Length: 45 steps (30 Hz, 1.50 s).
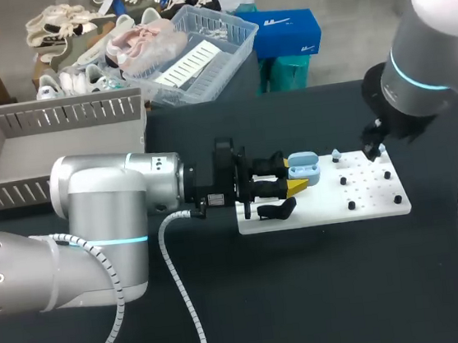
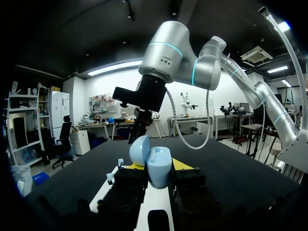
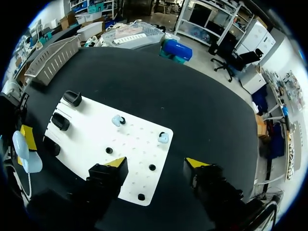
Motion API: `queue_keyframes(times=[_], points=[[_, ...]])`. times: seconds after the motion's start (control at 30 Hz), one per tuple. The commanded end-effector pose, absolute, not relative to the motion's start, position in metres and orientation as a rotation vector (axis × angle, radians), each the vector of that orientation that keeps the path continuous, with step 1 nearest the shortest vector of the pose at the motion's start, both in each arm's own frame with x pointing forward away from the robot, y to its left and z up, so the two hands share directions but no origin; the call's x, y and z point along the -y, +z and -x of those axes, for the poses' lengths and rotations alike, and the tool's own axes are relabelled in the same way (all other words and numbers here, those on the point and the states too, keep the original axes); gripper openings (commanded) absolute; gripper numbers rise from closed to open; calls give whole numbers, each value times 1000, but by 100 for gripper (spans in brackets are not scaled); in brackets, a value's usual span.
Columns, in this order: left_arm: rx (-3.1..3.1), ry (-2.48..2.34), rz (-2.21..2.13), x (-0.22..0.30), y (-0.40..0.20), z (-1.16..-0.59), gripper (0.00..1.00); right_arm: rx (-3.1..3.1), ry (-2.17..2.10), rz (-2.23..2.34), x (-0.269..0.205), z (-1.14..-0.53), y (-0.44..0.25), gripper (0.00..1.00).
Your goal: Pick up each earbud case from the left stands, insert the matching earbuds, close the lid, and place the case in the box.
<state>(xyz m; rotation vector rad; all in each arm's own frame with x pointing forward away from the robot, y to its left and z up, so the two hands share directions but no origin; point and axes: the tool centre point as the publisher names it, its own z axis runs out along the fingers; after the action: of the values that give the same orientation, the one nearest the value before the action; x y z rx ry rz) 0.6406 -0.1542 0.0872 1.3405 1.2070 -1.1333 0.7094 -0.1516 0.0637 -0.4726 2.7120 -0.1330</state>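
Our left arm comes in from the left of the frame. Our left gripper (image 1: pixel 296 179) sits just left of centre, over the left end of a flat white plastic pegboard (image 1: pixel 332 208). Its two yellow-tipped fingers are closed against a light blue plastic earbud case (image 1: pixel 305 168), one finger on each side. In the left wrist view the case stands upright between them with its rounded lid swung open. A row of black stands (image 3: pixel 60 121) runs along that same end of the pegboard, close to the left gripper.

Our right arm enters from the upper right of the frame, and our right gripper (image 3: pixel 156 163) hangs over the pegboard's right end. Its fingers are spread wide apart and hold nothing.

Two small light blue earbuds rest on the pegboard by black pegs. One (image 3: pixel 116 120) is near the middle of the pegboard. The other (image 3: pixel 163 138) is at the pegboard's far edge, just ahead of the right gripper and apart from both fingers. They are too small for us to tell how they sit on the pegs.

A grey slatted plastic box (image 1: pixel 65 116) stands on the dark table in the upper left of the frame, well apart from the pegboard.
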Motion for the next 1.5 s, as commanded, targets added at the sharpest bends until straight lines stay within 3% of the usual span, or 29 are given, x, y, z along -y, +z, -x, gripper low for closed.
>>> queue_keyframes(times=[0.03,0.1,0.2,0.63,0.9,1.1,1.5], points=[[-1204,-1133,-1338,155,86,-641,0,-2743,-130,479,148,-724,56,59],[-1204,-1133,-1338,155,86,-641,0,-2752,-124,480,149,-726,54,56],[-1204,-1133,-1338,155,86,-641,0,-2762,-117,479,150,-729,50,42],[-1204,-1133,-1338,155,86,-641,0,-2786,-137,490,154,-737,41,46],[-1204,-1133,-1338,155,86,-641,0,-2804,-144,498,155,-740,33,42],[-1204,-1133,-1338,155,86,-641,0,-2809,-151,506,153,-743,30,46],[-1204,-1133,-1338,155,86,-641,0,-2827,-169,500,155,-750,22,42]])
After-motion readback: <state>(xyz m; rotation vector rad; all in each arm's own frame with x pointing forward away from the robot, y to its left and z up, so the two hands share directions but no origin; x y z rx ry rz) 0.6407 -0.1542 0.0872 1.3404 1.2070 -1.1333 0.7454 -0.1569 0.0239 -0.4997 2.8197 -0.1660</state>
